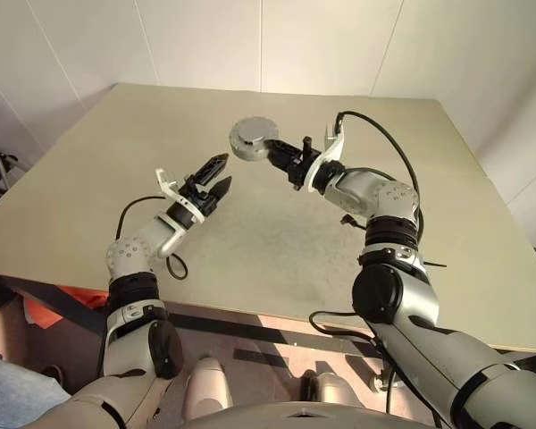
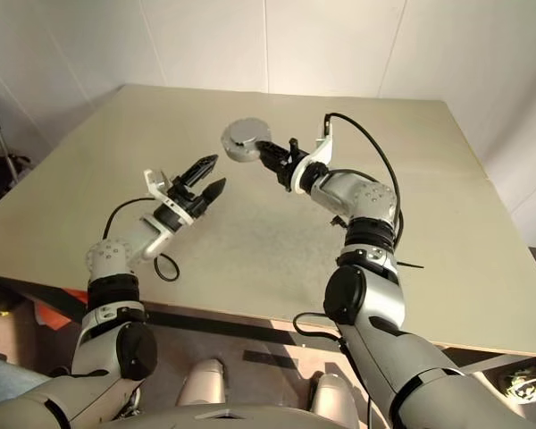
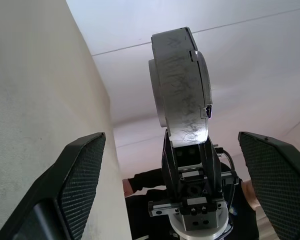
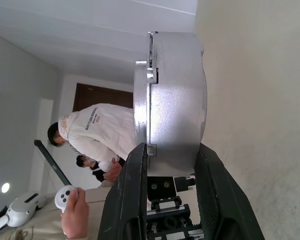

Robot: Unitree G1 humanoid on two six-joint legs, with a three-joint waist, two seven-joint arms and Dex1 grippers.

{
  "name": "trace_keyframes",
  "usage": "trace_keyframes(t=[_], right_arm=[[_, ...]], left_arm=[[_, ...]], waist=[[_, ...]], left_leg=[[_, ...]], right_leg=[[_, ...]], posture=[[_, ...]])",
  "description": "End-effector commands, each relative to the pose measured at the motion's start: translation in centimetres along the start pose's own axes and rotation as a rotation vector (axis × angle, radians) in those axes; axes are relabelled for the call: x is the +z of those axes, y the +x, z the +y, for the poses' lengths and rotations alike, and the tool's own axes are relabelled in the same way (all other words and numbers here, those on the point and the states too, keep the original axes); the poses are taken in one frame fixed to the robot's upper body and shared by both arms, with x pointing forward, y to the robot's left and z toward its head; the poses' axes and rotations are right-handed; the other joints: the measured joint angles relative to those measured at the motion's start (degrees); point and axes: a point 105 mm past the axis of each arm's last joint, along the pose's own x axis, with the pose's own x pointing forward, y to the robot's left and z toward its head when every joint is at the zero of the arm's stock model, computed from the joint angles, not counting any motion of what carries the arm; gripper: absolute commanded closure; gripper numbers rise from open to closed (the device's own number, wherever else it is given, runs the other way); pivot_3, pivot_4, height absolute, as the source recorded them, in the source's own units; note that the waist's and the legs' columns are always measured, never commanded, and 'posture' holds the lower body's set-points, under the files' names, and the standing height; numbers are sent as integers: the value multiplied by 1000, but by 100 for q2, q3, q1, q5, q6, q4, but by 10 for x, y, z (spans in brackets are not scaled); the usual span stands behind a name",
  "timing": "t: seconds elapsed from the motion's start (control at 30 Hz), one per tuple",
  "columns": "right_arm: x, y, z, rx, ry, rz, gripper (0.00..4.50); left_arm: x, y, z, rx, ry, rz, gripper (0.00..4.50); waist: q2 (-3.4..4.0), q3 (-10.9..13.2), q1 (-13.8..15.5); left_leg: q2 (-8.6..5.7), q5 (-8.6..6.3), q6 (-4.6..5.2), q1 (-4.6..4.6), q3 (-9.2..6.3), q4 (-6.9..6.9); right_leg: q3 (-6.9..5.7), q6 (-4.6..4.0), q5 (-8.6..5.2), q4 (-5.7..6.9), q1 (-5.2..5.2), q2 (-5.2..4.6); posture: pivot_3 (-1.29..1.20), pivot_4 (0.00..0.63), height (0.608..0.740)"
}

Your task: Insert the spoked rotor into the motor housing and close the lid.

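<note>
Left gripper (image 1: pixel 216 175): raised above the counter (image 1: pixel 89 179) on the left, its fingers (image 3: pixel 80 185) spread wide apart with nothing between them; it is aimed toward the part held to its right.

Assembled motor: a thick silver-grey round body (image 1: pixel 253 138) is held in the air over the middle of the counter, well clear of the surface. From the wrist views it reads as the motor housing (image 4: pixel 182 95) with the lid (image 4: pixel 141 100) seated flush on one face, a seam running between the two.

Spoked rotor: no separate black-rimmed wheel is to be seen; it is judged to be shut inside the housing, though the interior is hidden and this cannot be confirmed.

Right gripper (image 1: pixel 281 154): its fingers (image 4: pixel 127 200) are clamped on the edge of the closed body, one on each flat face.

Step in hand: insertion and closing are judged done; the unit is carried by the right gripper alone.

Next move: a level, gentle handover to the left gripper is called for, with the lid kept from being knocked off its seat.

Background: two people are seen in the right wrist view, one holding a white controller.
</note>
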Motion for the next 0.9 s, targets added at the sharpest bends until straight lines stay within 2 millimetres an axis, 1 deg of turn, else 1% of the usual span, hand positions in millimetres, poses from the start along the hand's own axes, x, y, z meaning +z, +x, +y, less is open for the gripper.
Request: trace_keyframes(t=[0.03, 0.2, 0.3, 0.5, 0.7, 0.8, 0.87, 0.9], right_arm=[[2, -1, 29, 108, -48, -8, 3396], [-2, -1, 30, 111, -62, 2, 3396], [-3, -1, 31, 112, -73, 4, 3396], [-5, -1, 30, 105, -89, 4, 3396], [-6, -4, 36, 124, -119, -2, 3396], [-6, -5, 35, 115, -123, -7, 3396], [-6, -5, 33, 108, -124, -10, 3396], [-6, -5, 33, 108, -124, -11, 3396]], left_arm=[[7, 8, -23, -113, -23, -4, 15], [9, 18, -24, -112, -28, -3, 15], [14, 28, -27, -123, -29, -11, 15], [15, 49, -30, -126, -22, -11, 15], [3, 62, -24, -112, -9, 27, 15], [5, 64, -19, -95, -10, 7, 569], [5, 64, -18, -94, -7, 5, 1211], [5, 64, -19, -95, -7, 4, 1606]], waist=[[0, 0, 11], [-1, 0, 18], [-1, 0, 25], [-1, 0, 46], [-1, 0, 61], [-1, 0, 62], [-1, 0, 62], [-1, 0, 62]], left_leg=[[0, 0, 0, 0, 0, 0], [0, 0, 0, 0, 0, 4], [0, 1, -1, -2, -2, 7], [-1, 1, -1, -2, -2, 10], [-1, 1, -1, -3, -2, 9], [-1, 1, 0, -2, -2, 10], [-1, 1, -1, -1, -2, 11], [-1, 1, -1, -1, -3, 11]], right_leg=[[0, 1, 1, 0, 0, 0], [1, 3, 2, 1, 2, -1], [1, 18, 11, 2, 2, -1], [2, 23, 14, 2, 3, -1], [1, 24, 15, 2, 3, -1], [1, 23, 15, 3, 3, -2], [2, 23, 15, 5, 4, -2], [1, 23, 15, 5, 3, -2]], posture=[[0, 0, 740], [0, 0, 740], [0, 0, 740], [0, 0, 740], [0, 0, 740], [0, 0, 740], [0, 0, 740], [0, 0, 740]])
